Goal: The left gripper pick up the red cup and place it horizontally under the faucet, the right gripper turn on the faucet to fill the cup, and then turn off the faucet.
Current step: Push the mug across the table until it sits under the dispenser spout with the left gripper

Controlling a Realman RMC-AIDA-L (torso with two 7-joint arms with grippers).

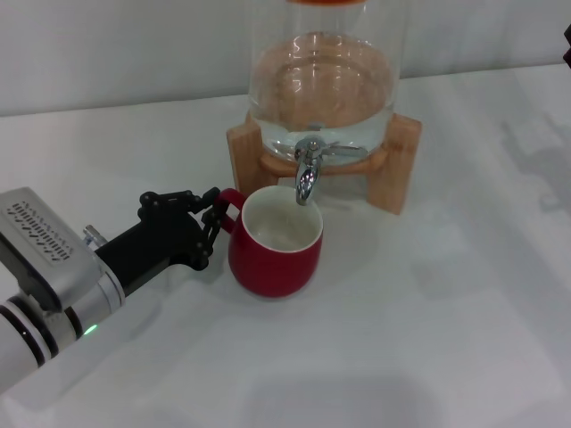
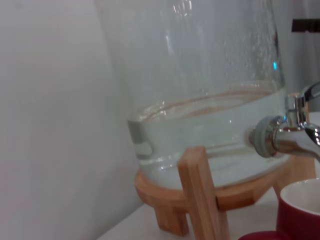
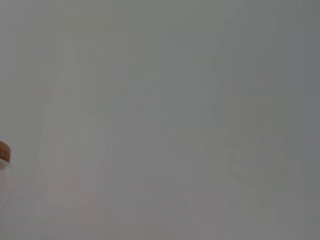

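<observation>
The red cup [image 1: 275, 254] stands upright on the white table, its white inside dry, directly below the faucet [image 1: 306, 174]. The faucet's chrome spout hangs just above the cup's far rim, with no water running. My left gripper [image 1: 212, 216] reaches in from the left and is shut on the cup's small loop handle [image 1: 228, 207]. The left wrist view shows the faucet [image 2: 292, 137] and the cup's rim [image 2: 300, 210] close by. Only a dark sliver of my right gripper [image 1: 567, 40] shows, at the far right edge of the head view, well away from the faucet.
The glass dispenser [image 1: 321, 80] holds water and rests in a wooden stand [image 1: 401, 165] at the back of the table [image 1: 428, 339]. A pale wall runs behind it. The right wrist view shows only blank wall and a corner of the dispenser's lid [image 3: 4, 150].
</observation>
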